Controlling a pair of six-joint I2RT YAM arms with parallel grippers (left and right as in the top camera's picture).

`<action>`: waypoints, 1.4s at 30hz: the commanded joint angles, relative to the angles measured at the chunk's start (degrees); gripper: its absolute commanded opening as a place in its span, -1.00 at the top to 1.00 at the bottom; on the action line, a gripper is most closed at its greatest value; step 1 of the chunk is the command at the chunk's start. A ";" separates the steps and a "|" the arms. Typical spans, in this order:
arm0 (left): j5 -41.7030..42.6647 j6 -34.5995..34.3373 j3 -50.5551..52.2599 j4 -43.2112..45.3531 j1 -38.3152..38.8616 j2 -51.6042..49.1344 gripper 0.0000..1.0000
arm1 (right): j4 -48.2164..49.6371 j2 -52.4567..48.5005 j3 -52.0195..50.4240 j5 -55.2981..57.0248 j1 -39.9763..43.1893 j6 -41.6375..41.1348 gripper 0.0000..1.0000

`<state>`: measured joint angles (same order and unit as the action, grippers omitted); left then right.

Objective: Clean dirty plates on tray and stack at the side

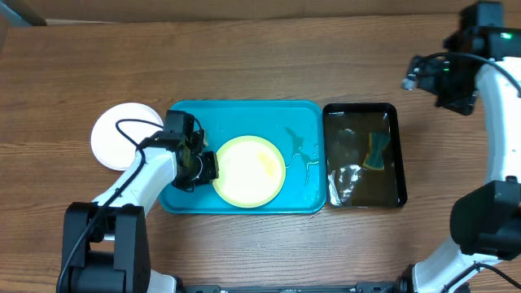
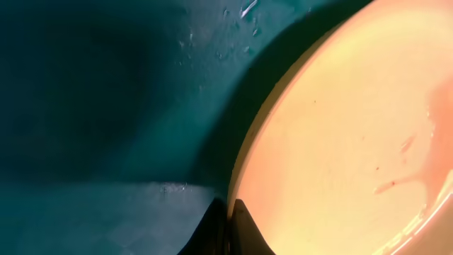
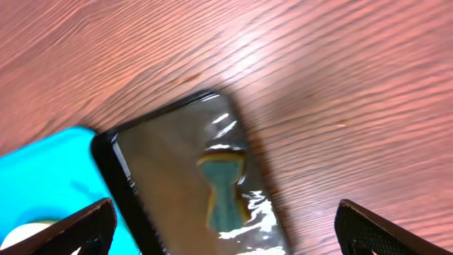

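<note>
Overhead: the pale yellow-green plate lies toward the near edge of the turquoise tray, the left gripper at its left rim; a white plate sits off the tray's left edge. Left wrist: fingers pinch the plate's rim. Right wrist: the right gripper gapes wide above the black tray

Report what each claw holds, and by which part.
Left claw pinches the yellow-green plate at its left rim. Right claw is open, holding nothing.
</note>
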<state>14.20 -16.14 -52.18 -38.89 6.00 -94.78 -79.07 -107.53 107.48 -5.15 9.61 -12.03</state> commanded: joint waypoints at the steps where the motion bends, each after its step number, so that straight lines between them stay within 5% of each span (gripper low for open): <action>1: -3.85 -1.16 -6.75 -3.45 1.09 -0.28 0.92 | 0.81 0.70 0.81 -0.04 1.33 -0.37 -1.00; 17: -9.70 -2.80 -31.41 -18.64 4.57 -0.31 0.92 | 0.94 0.70 0.81 -0.07 1.99 -0.35 -1.00; 24: -22.47 -5.42 -40.22 -19.17 16.37 -0.37 0.92 | 0.94 0.70 0.81 -0.07 1.99 -0.37 -1.00; 42: -60.33 -2.01 -40.57 -9.90 49.55 -9.42 0.92 | 0.94 0.70 0.81 -0.07 1.99 -0.37 -1.00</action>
<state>-34.89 -20.40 -91.50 -50.15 52.38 -101.58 -78.48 -107.53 107.48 -5.15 11.53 -12.01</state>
